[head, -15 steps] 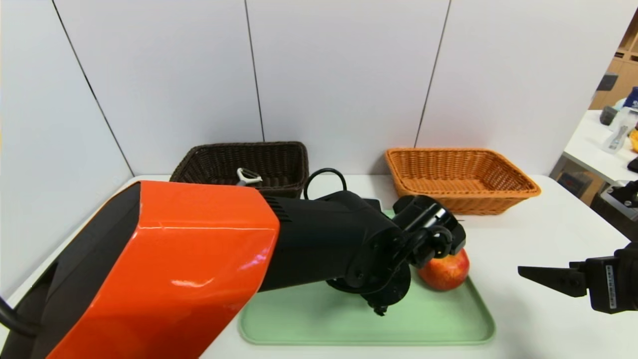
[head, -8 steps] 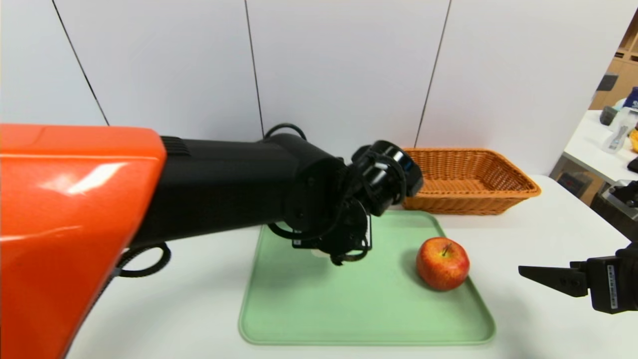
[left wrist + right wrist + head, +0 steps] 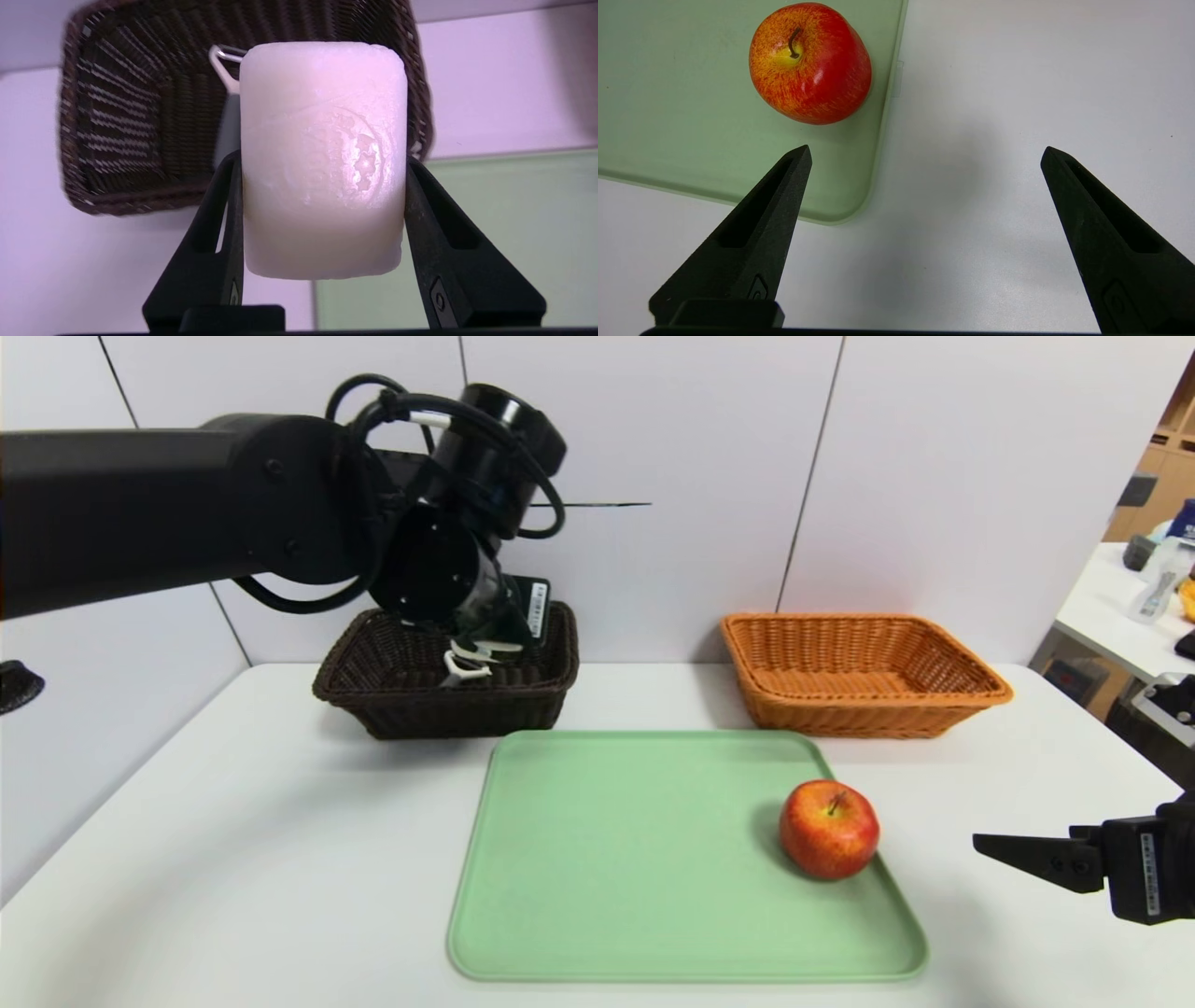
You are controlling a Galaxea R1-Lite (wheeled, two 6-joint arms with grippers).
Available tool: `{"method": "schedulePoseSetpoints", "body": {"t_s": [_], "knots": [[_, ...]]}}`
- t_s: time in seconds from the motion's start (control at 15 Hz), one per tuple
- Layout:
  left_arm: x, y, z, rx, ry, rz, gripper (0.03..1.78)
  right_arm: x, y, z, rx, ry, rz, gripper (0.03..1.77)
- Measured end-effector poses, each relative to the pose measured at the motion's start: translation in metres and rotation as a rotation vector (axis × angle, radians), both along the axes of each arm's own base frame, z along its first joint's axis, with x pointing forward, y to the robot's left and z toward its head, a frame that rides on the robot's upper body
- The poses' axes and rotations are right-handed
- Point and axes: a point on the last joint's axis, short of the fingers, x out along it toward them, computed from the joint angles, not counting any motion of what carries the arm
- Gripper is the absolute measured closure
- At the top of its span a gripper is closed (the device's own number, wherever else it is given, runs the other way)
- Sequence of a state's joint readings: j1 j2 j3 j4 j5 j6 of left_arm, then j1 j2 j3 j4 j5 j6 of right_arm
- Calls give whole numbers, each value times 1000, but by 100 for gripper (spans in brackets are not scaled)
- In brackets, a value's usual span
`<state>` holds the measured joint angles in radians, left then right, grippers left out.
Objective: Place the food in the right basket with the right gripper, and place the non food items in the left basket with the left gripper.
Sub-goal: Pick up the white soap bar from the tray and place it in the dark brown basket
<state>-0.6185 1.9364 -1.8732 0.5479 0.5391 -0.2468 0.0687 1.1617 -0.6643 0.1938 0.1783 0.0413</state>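
White soap (image 3: 323, 161) sits snug in the left hand (image 3: 323, 186), above the dark basket (image 3: 448, 705), ready to drop in.

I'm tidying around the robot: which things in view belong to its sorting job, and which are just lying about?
Part of the job:
- white bar, in the left gripper's jaws
- apple
- green tray
- dark basket
- peeler, inside it
- orange basket

Lying about:
- clear bottle, side table
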Motion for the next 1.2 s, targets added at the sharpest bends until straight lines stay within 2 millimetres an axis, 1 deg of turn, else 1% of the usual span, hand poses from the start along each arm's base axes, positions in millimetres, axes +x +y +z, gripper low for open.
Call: {"method": "schedulePoseSetpoints", "body": {"t_s": [0.13,0.27,0.4,0.67,0.87,1.0,1.2], "knots": [[16,22,6,45,-24,-35,84,0,0,0,0,0,0,10],[30,42,6,85,-20,-102,84,0,0,0,-2,-1,0,10],[45,58,4,143,-32,-175,84,0,0,0,-3,-4,-1,10],[61,75,-2,280,-53,-337,84,-2,0,1,-2,-5,-2,10],[73,91,-10,366,-51,-477,84,-3,0,-1,-2,0,-3,10],[83,99,-20,401,-37,-519,84,-3,0,-3,-3,7,-3,10],[104,107,-43,401,5,-503,84,-4,-1,-5,-3,14,-9,10]]}}
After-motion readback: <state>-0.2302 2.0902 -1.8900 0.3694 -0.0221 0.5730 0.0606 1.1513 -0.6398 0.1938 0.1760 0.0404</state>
